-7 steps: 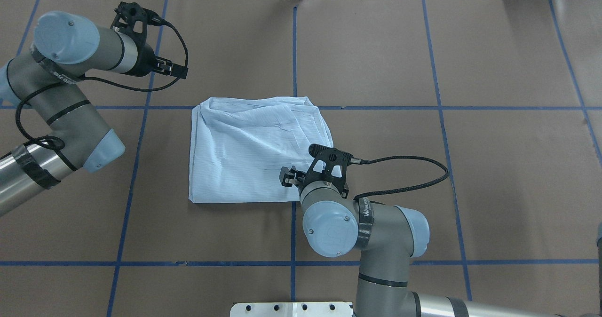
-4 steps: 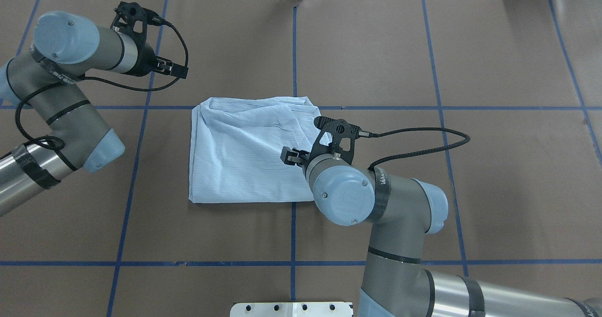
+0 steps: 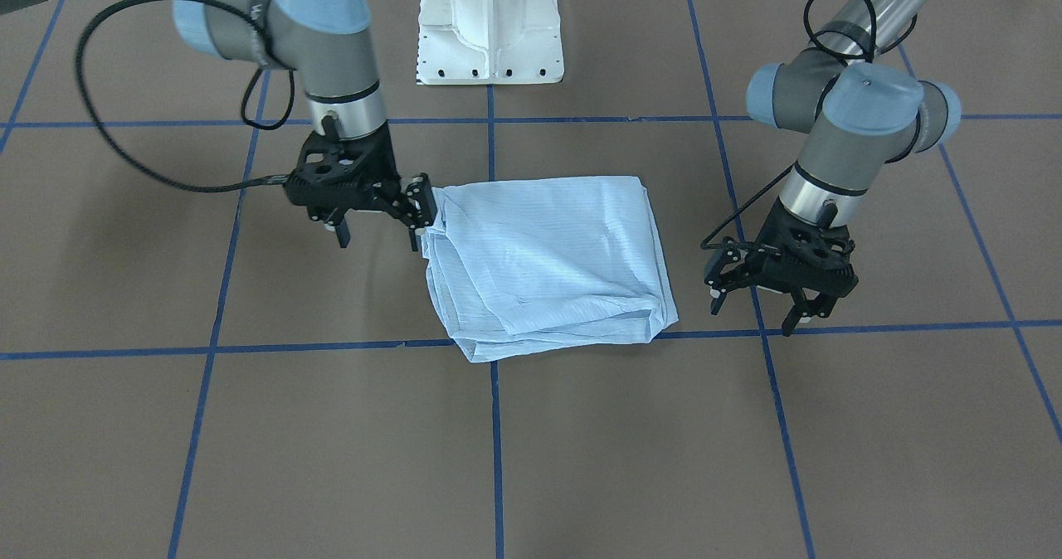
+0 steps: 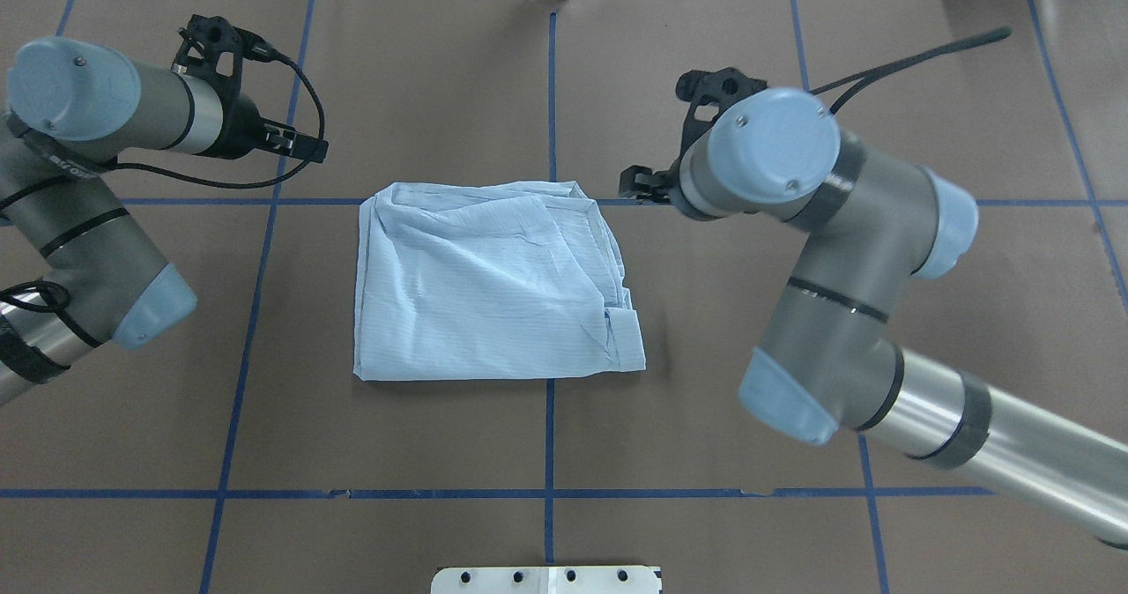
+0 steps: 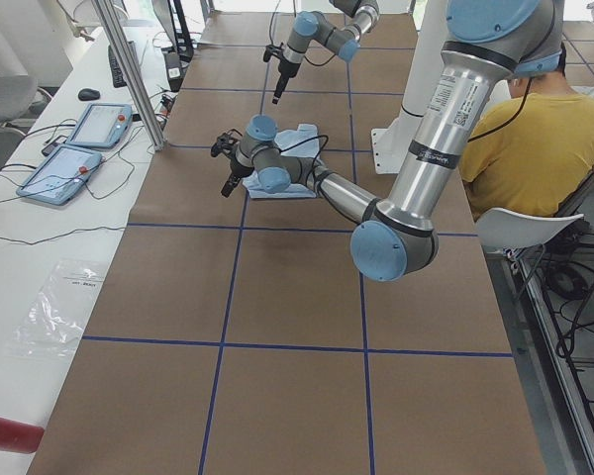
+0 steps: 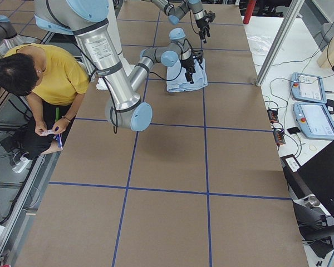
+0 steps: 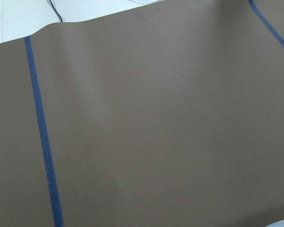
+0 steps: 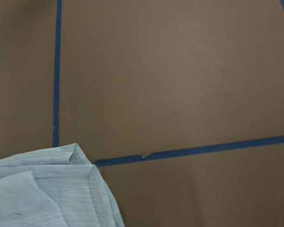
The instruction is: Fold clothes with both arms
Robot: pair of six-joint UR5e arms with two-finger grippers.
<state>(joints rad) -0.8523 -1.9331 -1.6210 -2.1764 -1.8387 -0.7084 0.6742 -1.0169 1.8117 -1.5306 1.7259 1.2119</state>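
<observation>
We see in front view right gripper (image 3: 377, 240) spread wide, empty, just beside shirt (image 3: 548, 252) edge; overhead hides its fingers under wrist. Left gripper (image 3: 755, 314) likewise wide, empty.

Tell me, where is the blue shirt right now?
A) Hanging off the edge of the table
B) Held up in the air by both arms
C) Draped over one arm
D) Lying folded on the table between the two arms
D: the shirt lies flat and folded on the brown table, with the left arm on one side and the right arm on the other.
</observation>
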